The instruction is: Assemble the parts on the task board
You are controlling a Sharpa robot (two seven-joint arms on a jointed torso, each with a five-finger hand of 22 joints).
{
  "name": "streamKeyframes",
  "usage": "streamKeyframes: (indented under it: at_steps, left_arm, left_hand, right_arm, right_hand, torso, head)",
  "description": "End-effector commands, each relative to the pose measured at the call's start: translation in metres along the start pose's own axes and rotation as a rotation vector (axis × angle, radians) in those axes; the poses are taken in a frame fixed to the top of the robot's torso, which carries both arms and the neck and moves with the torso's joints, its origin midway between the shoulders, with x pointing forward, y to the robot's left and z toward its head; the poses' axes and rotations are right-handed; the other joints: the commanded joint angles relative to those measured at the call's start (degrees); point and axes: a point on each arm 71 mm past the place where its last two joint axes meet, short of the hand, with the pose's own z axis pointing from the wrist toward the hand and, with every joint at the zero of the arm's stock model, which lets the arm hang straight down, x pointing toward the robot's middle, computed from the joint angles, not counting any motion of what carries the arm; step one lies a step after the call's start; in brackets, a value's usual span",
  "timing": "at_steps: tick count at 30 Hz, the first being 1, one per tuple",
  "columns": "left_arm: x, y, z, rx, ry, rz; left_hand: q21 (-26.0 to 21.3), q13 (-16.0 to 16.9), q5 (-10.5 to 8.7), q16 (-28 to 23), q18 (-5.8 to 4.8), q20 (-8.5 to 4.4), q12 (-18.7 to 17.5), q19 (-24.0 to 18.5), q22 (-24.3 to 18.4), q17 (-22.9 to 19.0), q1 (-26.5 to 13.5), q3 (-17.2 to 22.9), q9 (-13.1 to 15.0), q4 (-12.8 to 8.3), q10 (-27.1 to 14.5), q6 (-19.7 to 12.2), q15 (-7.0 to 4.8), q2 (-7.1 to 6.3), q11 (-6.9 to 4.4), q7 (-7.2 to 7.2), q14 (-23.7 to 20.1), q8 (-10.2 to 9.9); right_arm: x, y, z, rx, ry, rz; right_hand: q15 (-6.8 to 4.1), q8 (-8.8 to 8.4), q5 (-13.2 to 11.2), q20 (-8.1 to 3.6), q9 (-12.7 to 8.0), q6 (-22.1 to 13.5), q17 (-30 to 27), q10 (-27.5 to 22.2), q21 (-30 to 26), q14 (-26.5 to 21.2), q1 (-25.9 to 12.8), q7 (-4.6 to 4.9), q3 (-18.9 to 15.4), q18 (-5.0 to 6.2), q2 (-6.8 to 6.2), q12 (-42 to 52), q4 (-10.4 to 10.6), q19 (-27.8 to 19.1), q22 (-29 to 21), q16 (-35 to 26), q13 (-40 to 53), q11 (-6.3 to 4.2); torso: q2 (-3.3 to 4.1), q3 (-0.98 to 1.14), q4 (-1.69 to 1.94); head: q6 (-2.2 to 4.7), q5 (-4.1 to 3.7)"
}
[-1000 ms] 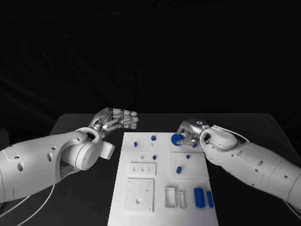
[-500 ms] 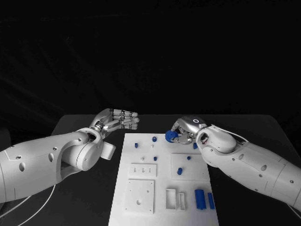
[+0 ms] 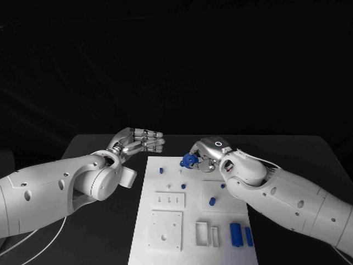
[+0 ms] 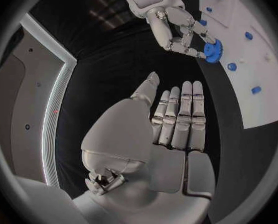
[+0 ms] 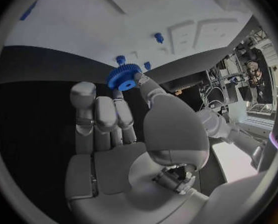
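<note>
A black table (image 3: pixel 304 152), seemingly bare beside the board.

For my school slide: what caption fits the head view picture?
The robot's right hand holds a blue gear over the white task board.

The task board (image 3: pixel 194 221) is plain white on the black table (image 3: pixel 304 149), and the small parts on it, such as the pair (image 3: pixel 240 234) near its right edge, are solid blue. The toothed gear (image 5: pixel 122 78) is the same blue. Both hands, left (image 3: pixel 138 141) and right (image 3: pixel 208 152), are silver on white arms.
</note>
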Motion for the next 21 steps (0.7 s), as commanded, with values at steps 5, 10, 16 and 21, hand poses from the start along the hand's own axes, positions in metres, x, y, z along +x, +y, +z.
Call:
streamKeyframes:
  at_steps: [5, 10, 16, 21]
  left_arm:
    - [0.004, -0.002, 0.001, 0.012, 0.017, -0.002]
    - [0.005, -0.002, 0.002, 0.013, 0.020, -0.003]
    - [0.006, -0.002, 0.003, 0.013, 0.022, -0.004]
    - [0.007, -0.002, 0.003, 0.013, 0.024, -0.004]
  left_hand:
    - [0.3, 0.0, 0.26, -0.2, -0.09, 0.33, 0.0, 0.0, -0.1, 0.0, 0.4, -0.3, 0.0, -0.1, -0.4, -0.4, 0.10, 0.29, -0.15, -0.06, -0.4, -0.3]
    - [0.3, 0.0, 0.26, -0.2, -0.09, 0.33, 0.0, 0.0, -0.1, 0.0, 0.4, -0.3, 0.0, -0.1, -0.4, -0.4, 0.10, 0.29, -0.15, -0.06, -0.4, -0.3]
    - [0.4, 0.0, 0.30, -0.2, -0.08, 0.32, 0.0, 0.0, -0.1, 0.0, 0.4, -0.3, 0.0, -0.2, -0.3, -0.4, 0.09, 0.33, -0.19, -0.07, -0.4, -0.3]
    - [0.4, 0.0, 0.29, -0.2, -0.09, 0.33, 0.0, 0.0, -0.1, 0.0, 0.3, -0.3, 0.0, -0.2, -0.4, -0.4, 0.10, 0.35, -0.18, -0.07, -0.4, -0.3]
  right_arm:
    - [0.010, 0.018, 0.006, -0.031, -0.006, -0.053]
    - [0.019, 0.027, 0.010, -0.039, 0.009, -0.055]
    - [0.028, 0.033, 0.013, -0.042, 0.028, -0.064]
    - [0.033, 0.035, 0.013, -0.044, 0.041, -0.069]
  right_hand:
    - [-0.40, 0.24, 0.4, -0.49, 0.1, 0.0, -0.2, 0.4, 0.1, 0.1, -0.2, 0.08, 0.4, 0.35, 0.01, -0.2, 0.2, 2.9, 0.0, 0.0, 1.4, 0.07]
    - [-0.39, 0.24, 0.3, -0.49, 0.1, -0.1, -0.2, 0.3, 0.1, 0.1, -0.2, 0.11, 0.5, 0.36, 0.05, -0.3, 0.2, 2.9, 0.0, 0.0, 1.4, 0.08]
    - [-0.41, 0.24, 0.5, -0.50, 0.1, -0.2, -0.4, 0.3, 0.0, 0.1, -0.2, 0.14, 0.6, 0.38, 0.07, -0.3, 0.0, 3.0, 0.0, -0.1, 1.4, 0.09]
    - [-0.41, 0.24, 0.5, -0.50, 0.1, -0.2, -0.4, 0.3, 0.0, 0.1, -0.2, 0.14, 0.6, 0.38, 0.07, -0.3, 0.0, 3.0, 0.0, -0.1, 1.4, 0.09]
  torso:
    - [0.01, 0.03, 0.01]
    - [0.04, 0.00, 0.16]
    - [0.04, 0.02, 0.02]
    - [0.04, 0.02, 0.03]
  head:
    - [-0.09, 0.17]
    - [-0.16, 0.26]
    - [-0.24, 0.63]
    - [-0.29, 0.72]
